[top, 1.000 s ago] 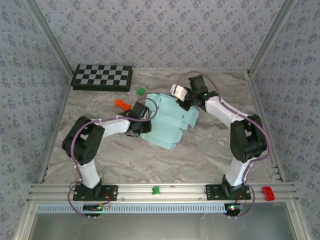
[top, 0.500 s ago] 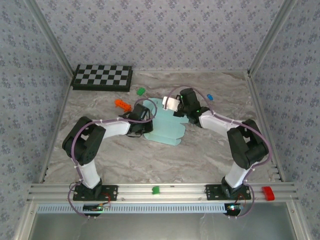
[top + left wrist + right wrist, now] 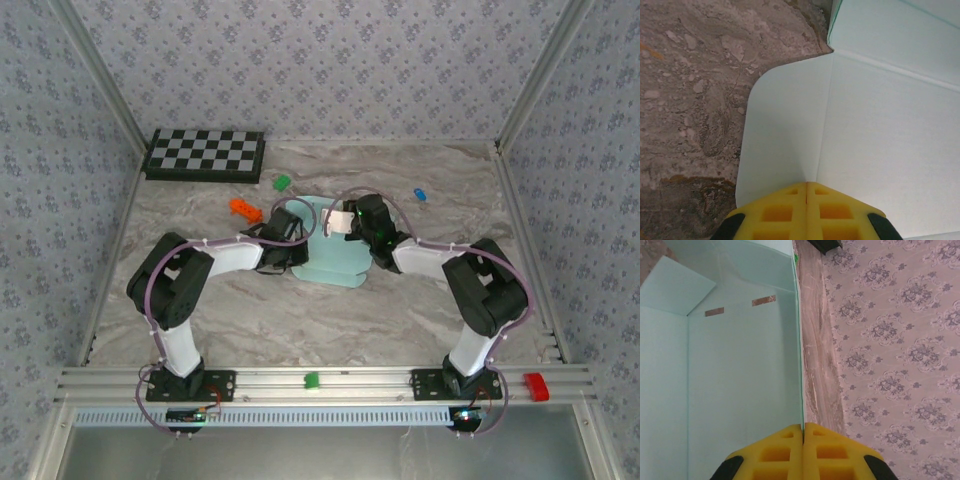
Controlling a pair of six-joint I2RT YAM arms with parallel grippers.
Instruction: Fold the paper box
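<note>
Checkerboard (image 3: 205, 155) far left, orange block (image 3: 244, 209), green block (image 3: 283, 183), blue block (image 3: 420, 194), marbled table (image 3: 400, 320)

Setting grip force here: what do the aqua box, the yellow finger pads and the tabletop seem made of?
Paper box: thin matte card, going by its crisp creases and thin cut edge. Yellow pads: moulded plastic or firm rubber with square recesses; which one is unclear. Tabletop: smooth, marble-veined surface, stone or printed laminate.

Right gripper (image 3: 803, 430) is brought inward, box (image 3: 335, 266) is folded narrower, blue block (image 3: 420, 194) is uncovered.
</note>
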